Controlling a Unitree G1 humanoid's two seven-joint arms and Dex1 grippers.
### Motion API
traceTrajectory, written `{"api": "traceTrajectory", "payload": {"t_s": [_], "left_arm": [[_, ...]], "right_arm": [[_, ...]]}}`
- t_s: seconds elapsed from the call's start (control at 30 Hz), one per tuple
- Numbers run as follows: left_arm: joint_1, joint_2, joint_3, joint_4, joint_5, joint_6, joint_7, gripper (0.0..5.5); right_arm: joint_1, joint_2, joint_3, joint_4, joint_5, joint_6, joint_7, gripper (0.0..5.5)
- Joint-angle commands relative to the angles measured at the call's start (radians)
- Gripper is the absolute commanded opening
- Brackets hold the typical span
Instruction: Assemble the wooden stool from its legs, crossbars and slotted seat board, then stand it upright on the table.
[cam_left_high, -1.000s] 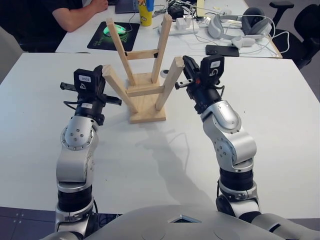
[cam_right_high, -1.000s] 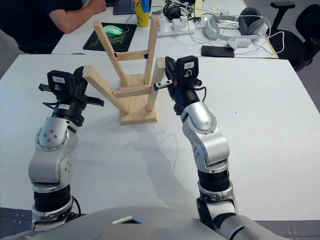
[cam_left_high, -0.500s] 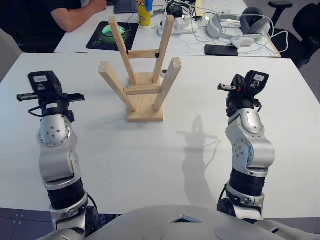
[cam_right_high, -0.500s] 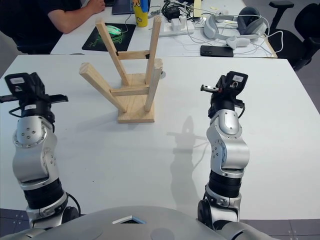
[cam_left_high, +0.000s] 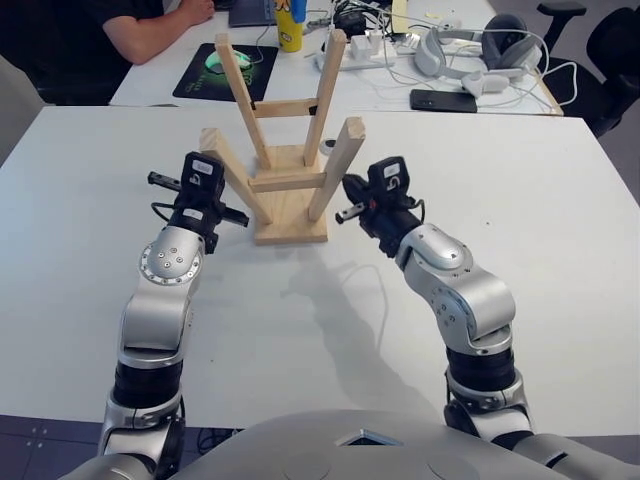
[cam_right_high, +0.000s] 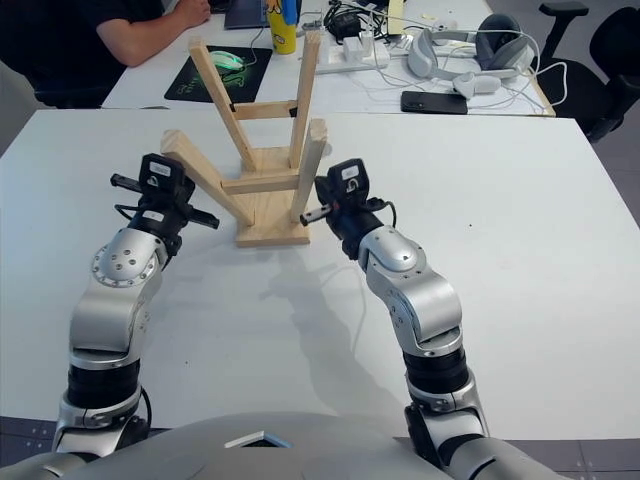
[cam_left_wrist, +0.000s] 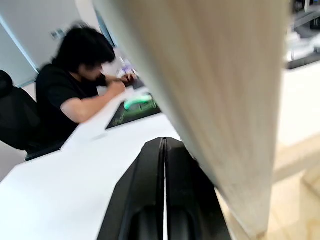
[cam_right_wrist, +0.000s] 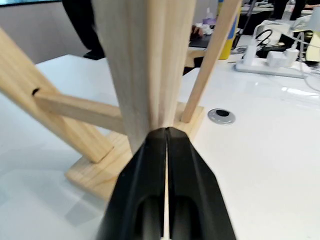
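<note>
**Closed fingers on either side of the inverted stool**

The fingers of the left gripper were pressed together with only a seam between them and held nothing. Those of the right gripper were closed in the same way and also empty.

The stool stood assembled but upside down. Its seat board lay flat on the table, its four legs rose and splayed outward, and the crossbars joined them.

The stool lay between the two grippers and a little forward of both. Each near leg ran upward from the board along its long axis and leaned out toward the arm on its own side. The left near leg passed just beside the left fingertips. The right near leg stood directly ahead of the right fingertips, low down near the board. Whether either gripper touched its leg could not be told. The two arms were about equally near.

Righting the stool would probably require each pair of fingers to open first. They would then close across a leg's narrow width, crosswise to its long axis.

Half a second earlier both arms had been held wide, well apart from the stool. They had since swung inward to the near legs, lower on the wood than a second before. The stool itself had not shifted on the table
</note>
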Motion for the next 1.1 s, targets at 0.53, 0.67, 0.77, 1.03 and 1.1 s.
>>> {"api": "traceTrajectory", "payload": {"t_s": [0.53,0.67,0.77,1.03,1.1], "left_arm": [[-0.042,0.022,0.079,0.238,0.018,-0.152,0.001,0.04],[-0.036,0.015,0.087,0.248,0.013,-0.174,0.004,0.04],[-0.034,0.005,0.084,0.255,0.007,-0.193,0.002,0.04],[-0.038,-0.015,0.084,0.278,-0.001,-0.211,0.000,0.04],[-0.038,-0.019,0.084,0.276,0.001,-0.210,0.003,0.04]], "right_arm": [[-0.210,-0.078,-0.119,0.504,-0.049,-0.459,0.236,0.00],[-0.244,-0.069,-0.224,0.434,-0.003,-0.480,0.188,0.00],[-0.312,-0.031,-0.334,0.290,0.139,-0.448,0.147,0.00],[-0.597,0.053,-0.380,0.044,0.480,-0.298,-0.009,0.00],[-0.606,0.043,-0.363,0.041,0.472,-0.296,-0.012,0.00]]}}
